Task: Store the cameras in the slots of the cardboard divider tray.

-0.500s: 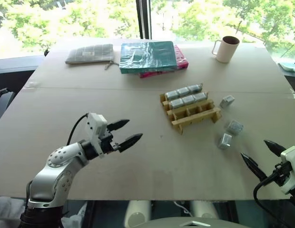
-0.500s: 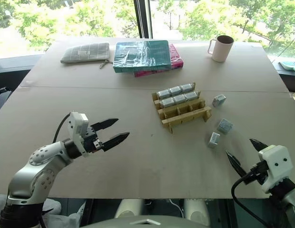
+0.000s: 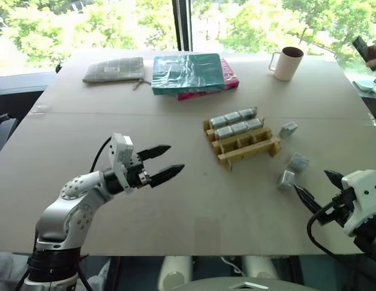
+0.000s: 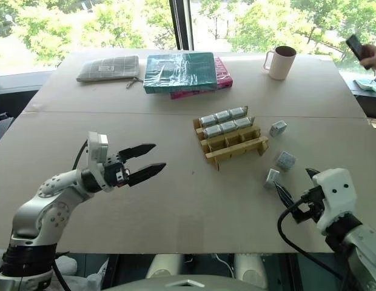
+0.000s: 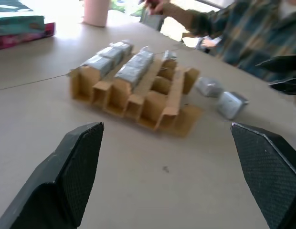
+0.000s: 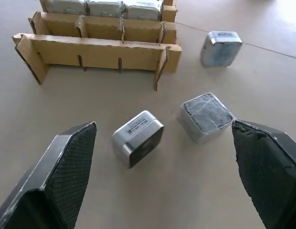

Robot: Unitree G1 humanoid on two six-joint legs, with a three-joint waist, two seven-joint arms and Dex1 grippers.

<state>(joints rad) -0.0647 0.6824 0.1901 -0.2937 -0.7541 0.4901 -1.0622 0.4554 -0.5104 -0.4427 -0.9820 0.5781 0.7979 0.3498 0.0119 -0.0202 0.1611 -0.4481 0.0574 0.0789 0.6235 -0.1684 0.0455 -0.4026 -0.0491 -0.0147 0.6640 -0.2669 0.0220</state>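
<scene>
The cardboard divider tray (image 3: 241,140) sat mid-table with six cameras (image 3: 235,123) filling its two far rows; three loose cameras (image 6: 138,137) lay just beside its right end. The right wrist view showed printing on the nearest one, perhaps a label. The right gripper (image 3: 315,189) had moved closer to them, jaws wide and empty. The left gripper (image 3: 165,162) hovered, likewise agape. A person's hand (image 3: 375,57) had appeared at the far right edge.
</scene>
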